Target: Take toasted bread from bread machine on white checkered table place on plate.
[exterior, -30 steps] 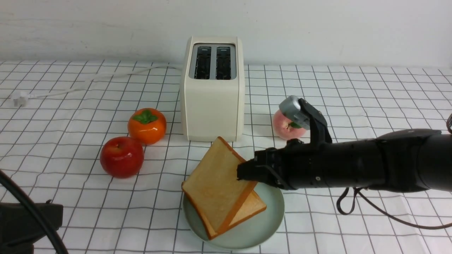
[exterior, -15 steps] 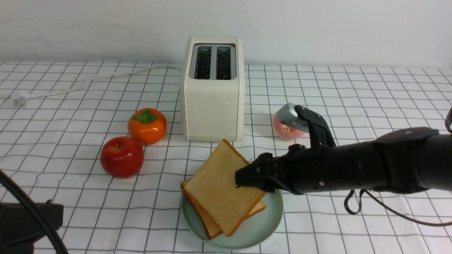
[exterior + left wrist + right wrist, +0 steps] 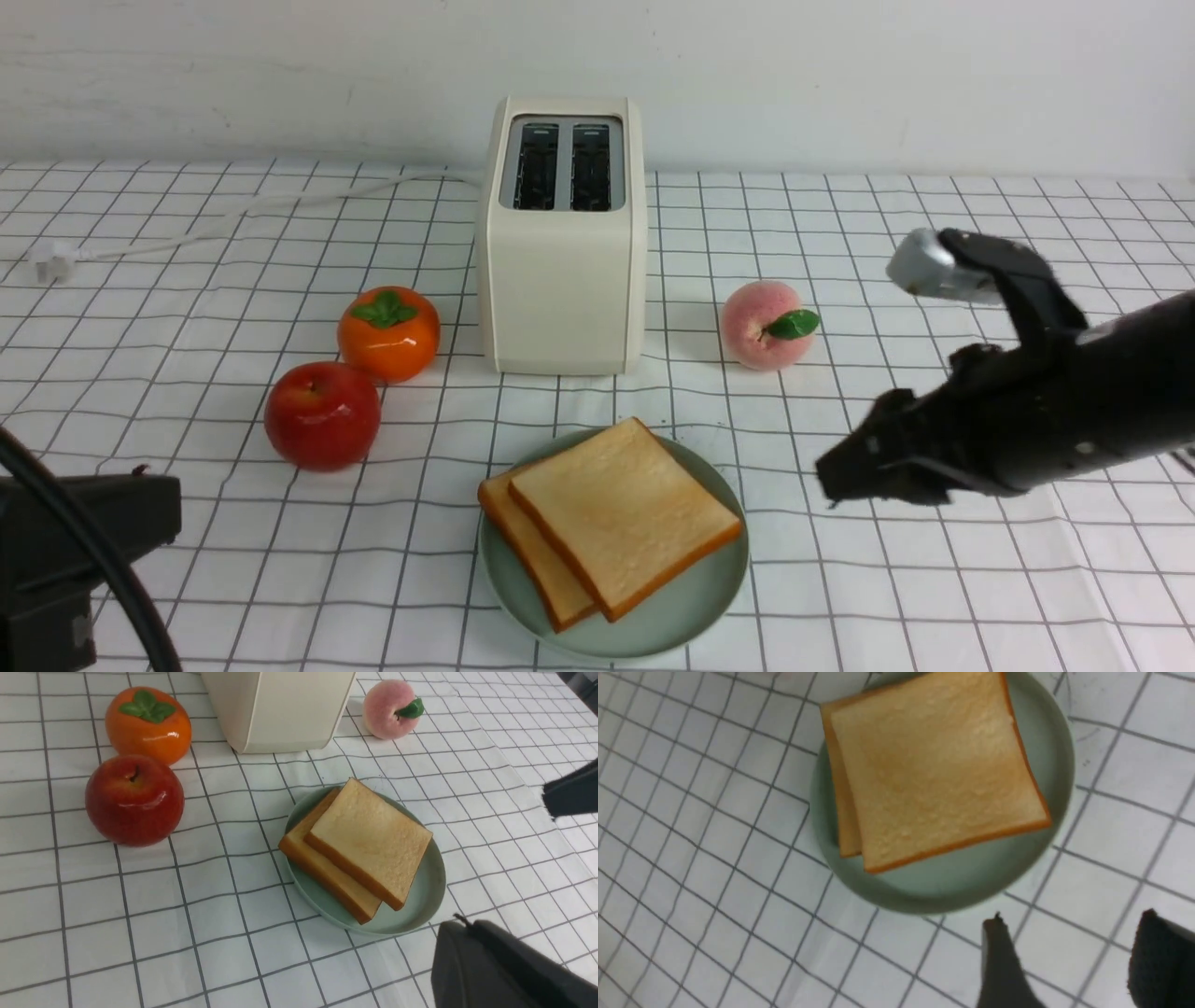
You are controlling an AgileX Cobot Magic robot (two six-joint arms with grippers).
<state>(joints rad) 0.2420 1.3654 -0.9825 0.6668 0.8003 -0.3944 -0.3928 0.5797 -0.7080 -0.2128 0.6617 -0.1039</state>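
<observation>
White checked cloth covers the table (image 3: 934,233). Front view: cream two-slot toaster (image 3: 563,280) stands upright at back centre; its white plug (image 3: 51,261) lies far out on the robot's left. Mint-green plate (image 3: 700,602) sits in front of the toaster, apart from it. Both toast slices lie flat on the plate, stacked: upper slice (image 3: 624,513) covers most of the lower slice (image 3: 527,546), whose left edge sticks out. Orange persimmon (image 3: 388,331) and red apple (image 3: 322,413) sit close together left of the toaster; pink peach (image 3: 761,325) is near its right side. Right gripper (image 3: 829,485) is out to the right of the plate, off the toast, its arm reaching in from the right edge. Left gripper (image 3: 140,513) is raised at the near left corner, well apart from the plate. Left wrist view: same stack, golden faces up, orange-brown crusts, upper slice skewed against the lower; left gripper shows as one dark mass near the plate rim, jaws together, gripping nothing. Right wrist view (slightly blurred): plate and stack seen from above; right gripper's jaws stand apart with only checked cloth between them, just beside the plate rim, not touching it.
</observation>
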